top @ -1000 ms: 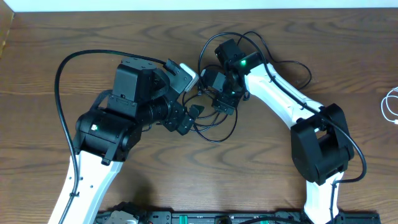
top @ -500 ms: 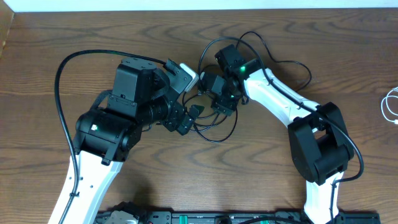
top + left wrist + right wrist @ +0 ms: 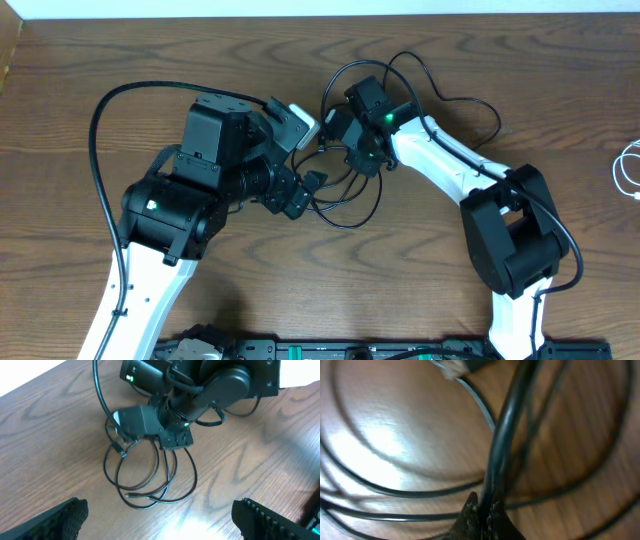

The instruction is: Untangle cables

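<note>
1. Overhead: the black cables (image 3: 345,205) lie in loose, overlapping loops on the brown surface (image 3: 120,60), mid-scene between the two arms. The right end effector (image 3: 352,155) points down into the far side of the tangle. The left end effector (image 3: 300,195) sits just beside its left edge, probably placed to take a second strand. A white cable (image 3: 628,170) lies well apart at the right edge.
2. Left wrist: the left end effector's fingers (image 3: 60,520) are spread wide and hold nothing, hovering on the near side of the loops.
3. Right wrist: the right end effector's fingertips (image 3: 482,517) are pressed together, pinching one black strand that rises clear of the loops beneath, seemingly to draw it apart from them.
4. I can read no brand, label or writing in any view.
</note>
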